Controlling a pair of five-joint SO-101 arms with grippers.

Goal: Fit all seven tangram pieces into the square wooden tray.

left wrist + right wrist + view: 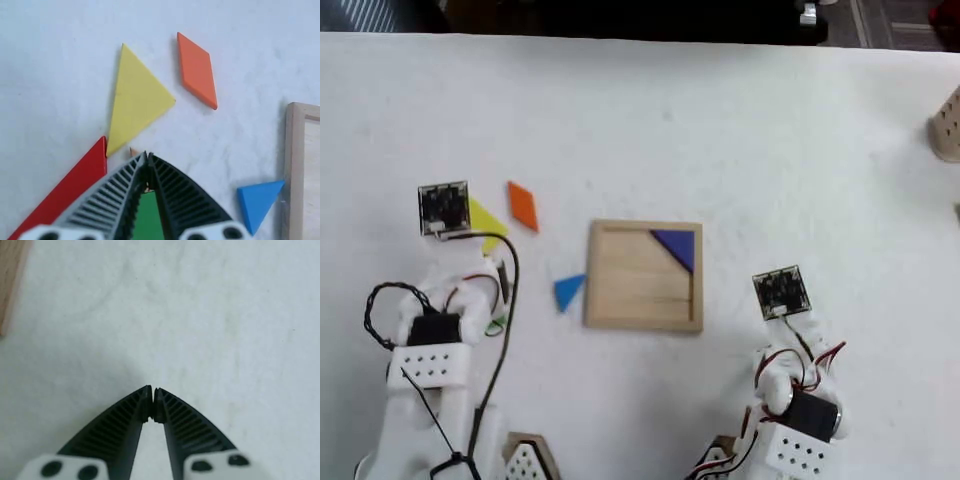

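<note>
The square wooden tray (642, 298) sits mid-counter with 1 dark blue triangle (677, 246) in a corner, so most of the job looks undone. The left gripper (146, 162) hovers with jaws together above a green piece (148, 220), and the red triangle (65, 195) and yellow triangle (137, 100) crowd close beside it. The likeliest fault is that opening the jaws in this cluster nudges a neighbour, or that a thin flat piece slips from the pinch. The orange parallelogram (196, 70) lies apart, and the light blue triangle (257, 200) lies just beside the tray wall, where a push could jam it. The right gripper (152, 400), jaws together, hangs over the bare counter (770, 150). A careless drop could shift the seated triangle. No brand, label or writing is legible.
</note>
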